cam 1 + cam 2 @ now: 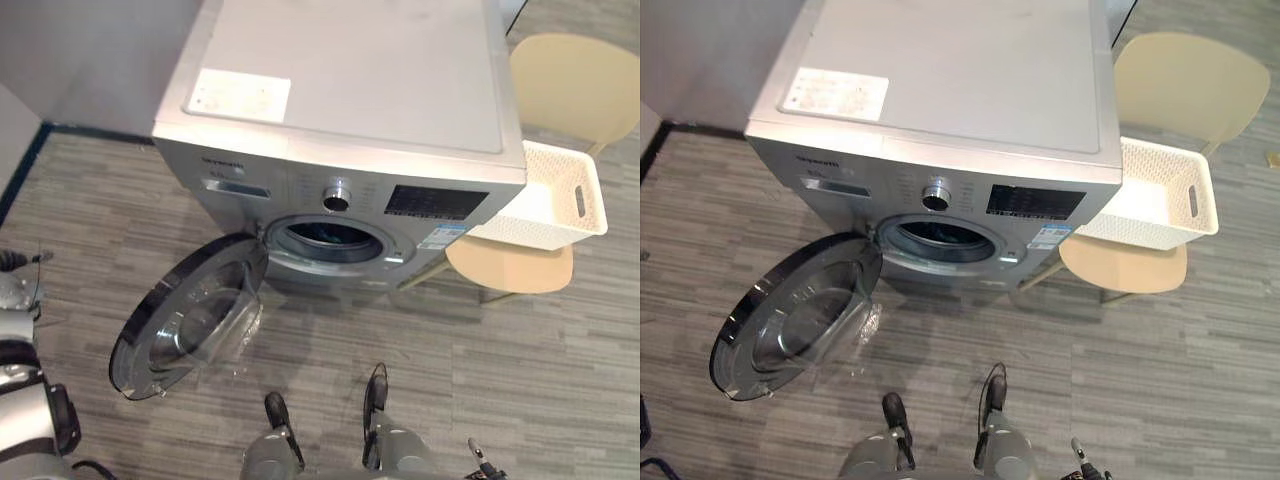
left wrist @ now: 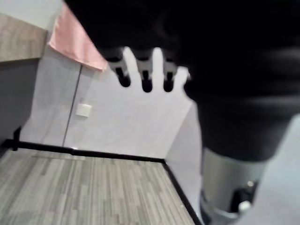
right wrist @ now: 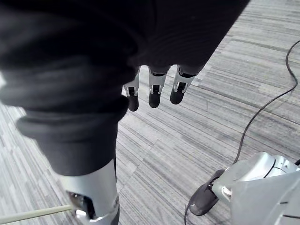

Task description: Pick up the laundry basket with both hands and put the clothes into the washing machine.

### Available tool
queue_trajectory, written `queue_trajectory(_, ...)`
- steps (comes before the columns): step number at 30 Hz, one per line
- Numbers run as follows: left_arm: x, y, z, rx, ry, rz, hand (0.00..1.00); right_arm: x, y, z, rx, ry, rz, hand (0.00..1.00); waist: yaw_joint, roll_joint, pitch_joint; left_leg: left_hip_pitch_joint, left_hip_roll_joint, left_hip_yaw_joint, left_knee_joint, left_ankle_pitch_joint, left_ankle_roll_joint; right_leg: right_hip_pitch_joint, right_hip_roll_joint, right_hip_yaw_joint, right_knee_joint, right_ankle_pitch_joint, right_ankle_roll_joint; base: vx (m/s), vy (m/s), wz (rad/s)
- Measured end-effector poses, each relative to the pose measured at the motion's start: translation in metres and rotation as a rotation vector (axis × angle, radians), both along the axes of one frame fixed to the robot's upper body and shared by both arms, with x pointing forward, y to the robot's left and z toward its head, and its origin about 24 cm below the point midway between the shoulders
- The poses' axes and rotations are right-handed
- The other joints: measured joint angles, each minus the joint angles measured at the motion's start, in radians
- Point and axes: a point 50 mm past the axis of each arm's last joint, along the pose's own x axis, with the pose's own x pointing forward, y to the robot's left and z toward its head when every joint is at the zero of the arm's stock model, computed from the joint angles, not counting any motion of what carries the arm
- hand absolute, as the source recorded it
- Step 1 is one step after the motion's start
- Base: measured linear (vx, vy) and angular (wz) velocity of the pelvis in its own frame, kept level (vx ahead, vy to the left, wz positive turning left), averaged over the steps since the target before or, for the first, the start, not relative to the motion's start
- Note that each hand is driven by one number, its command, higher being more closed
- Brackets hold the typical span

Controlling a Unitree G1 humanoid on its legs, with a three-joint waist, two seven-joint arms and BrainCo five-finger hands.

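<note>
As far as the white perforated plastic laundry basket (image 1: 540, 228) goes, it's a rectangular tub with a lattice of small holes in its walls and a slot handle cut into the end wall, open side up. It's sitting on the round seat of a cream chair with pale wooden legs (image 1: 512, 268), just beside the right flank of the silver-grey front-loading washing machine (image 1: 350, 90). Its long axis runs side to side, roughly parallel to the machine's front. The handle end points right, away from the machine, and the other end is tucked behind the machine's corner. The machine's round glass door (image 1: 185, 320) is swung wide open to the left, low over the grey striped floor (image 1: 520, 380). The left hand (image 2: 146, 80) is up in front of a pale wall, fingers loose, gripping nothing. The right hand (image 3: 154, 91) hangs fingers-down over the floor, also relaxed and empty.
</note>
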Motion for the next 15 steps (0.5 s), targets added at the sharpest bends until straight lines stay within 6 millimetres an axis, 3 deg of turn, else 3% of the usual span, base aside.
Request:
queue_trajectory(2, 0.01, -0.01, 0.004, 0.029, -0.004, -0.044, 0.0, 0.005, 0.008, 0.0, 0.018, -0.015, 0.017, 0.0, -0.018, -0.02, 0.014, -0.02, 0.005, -0.002, 0.005, -0.001, 0.0, -0.021, 0.004, 0.006, 0.002, 0.01, -0.014, 0.0, -0.009, -0.02)
queue_trajectory(4, 0.032, -0.032, 0.007, 0.038, -0.033, -0.126, 0.0, 0.008, 0.011, -0.001, 0.025, -0.018, 0.039, 0.0, -0.017, -0.034, 0.044, -0.033, 0.015, -0.004, 0.029, -0.017, 0.003, -0.028, 0.007, 0.025, 0.01, 0.015, -0.02, 0.01, 0.0, -0.02)
queue_trajectory(7, 0.048, -0.052, 0.001, 0.05, -0.016, -0.187, 0.0, 0.01, 0.012, 0.0, 0.029, -0.031, 0.043, 0.0, -0.025, -0.039, 0.051, -0.058, 0.018, -0.003, 0.054, -0.027, 0.004, -0.053, 0.004, 0.033, 0.031, 0.015, -0.02, 0.0, 0.005, -0.01)
queue_trajectory(11, 0.062, -0.065, 0.019, 0.125, -0.016, -0.229, 0.0, 0.02, 0.019, 0.002, 0.036, -0.069, 0.13, 0.0, -0.03, -0.046, 0.086, -0.062, 0.02, -0.004, 0.07, -0.037, 0.006, -0.054, 0.002, 0.038, 0.034, 0.015, -0.02, 0.0, 0.006, -0.03)
queue_trajectory(13, 0.074, -0.083, 0.031, 0.218, -0.004, -0.298, 0.0, 0.025, 0.022, 0.003, 0.041, -0.093, 0.174, 0.0, -0.037, -0.049, 0.101, -0.068, 0.017, -0.004, 0.074, -0.041, 0.009, -0.058, -0.002, 0.038, 0.034, 0.015, -0.02, -0.02, 0.01, -0.01)
queue_trajectory(15, 0.082, -0.099, 0.028, 0.249, 0.01, -0.353, 0.0, 0.028, 0.025, 0.004, 0.046, -0.11, 0.195, 0.0, -0.045, -0.047, 0.104, -0.072, 0.017, -0.001, 0.074, -0.041, 0.009, -0.065, -0.002, 0.04, 0.034, 0.024, -0.007, -0.02, 0.022, -0.04)
